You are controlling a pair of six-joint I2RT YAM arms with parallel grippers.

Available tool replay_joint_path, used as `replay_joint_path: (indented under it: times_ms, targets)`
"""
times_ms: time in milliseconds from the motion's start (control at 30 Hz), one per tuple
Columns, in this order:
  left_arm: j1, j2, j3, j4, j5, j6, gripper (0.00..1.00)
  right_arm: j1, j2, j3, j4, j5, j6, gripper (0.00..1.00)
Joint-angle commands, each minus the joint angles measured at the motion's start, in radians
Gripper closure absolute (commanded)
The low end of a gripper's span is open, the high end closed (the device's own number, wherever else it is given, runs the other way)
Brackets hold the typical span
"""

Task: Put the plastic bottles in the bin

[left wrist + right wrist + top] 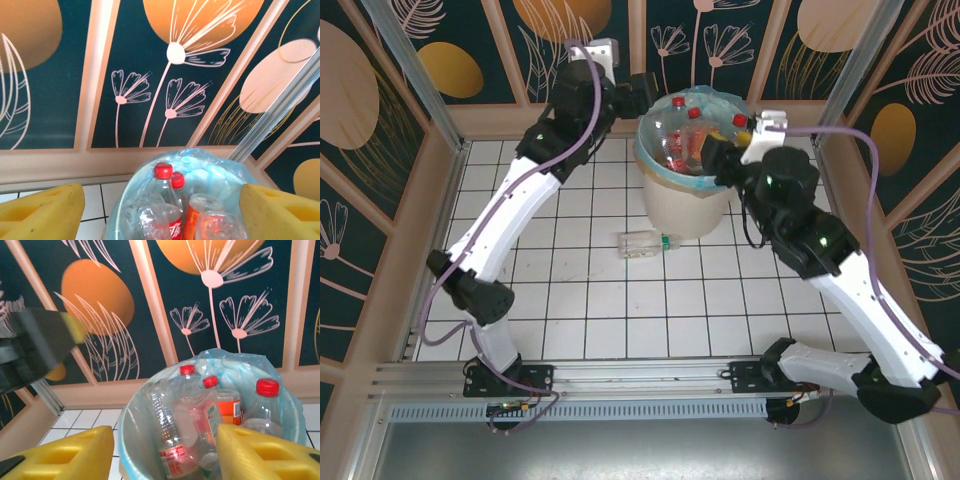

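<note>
Top view: the bin (682,212) stands on the tiled table (570,300), lined with a blue-green bag (725,103). Several plastic bottles (688,140) are packed inside it, red caps showing. One clear bottle (642,243) with a green cap lies on its side on the tiles just in front of the bin, touching nothing. My left claw (642,92) sits at the bin's far-left rim and my right claw (718,158) is over its right rim. From up here I can't tell how wide either one stands. Left wrist: left claw (161,200) is spread wide, with a yellow finger on each side of the bin's mouth and nothing pinched. Past it in the bin are two red-capped clear bottles, one orange bottle and crumpled clear plastic. Right wrist: right claw (165,440) is also spread, fingers apart over the bin's near rim, gripping nothing. Inside the bin I see three red caps, a tall clear bottle leaning against the left wall, and an orange-labelled one in the middle.
</note>
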Motion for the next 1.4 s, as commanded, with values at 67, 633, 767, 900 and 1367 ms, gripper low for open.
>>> replay_joint_path:
  times_ms: [67,633,767,900,1367]
  targets:
    - [0.003,-0.195,-0.256,0.09,-0.028,0.014,0.19,-0.067,0.117,0.088,-0.08,-0.147,-0.025,0.45]
    - [0.002,-0.603,-0.804,0.199,-0.151,0.009,0.17,-0.222,0.358,0.055,-0.033,-0.245,-0.061,0.54]
    - [0.003,-0.605,-0.802,0.201,-0.154,0.014,0.17,-0.222,0.373,0.079,-0.054,-0.251,-0.072,0.54]
    - [0.002,-0.609,-0.791,0.202,-0.151,0.013,0.17,-0.211,0.388,0.202,-0.108,-0.259,-0.084,0.5]
    - [0.002,-0.874,-1.076,0.185,-0.234,0.208,0.14,0.185,0.145,-0.105,-0.064,-0.524,-0.381,0.28]
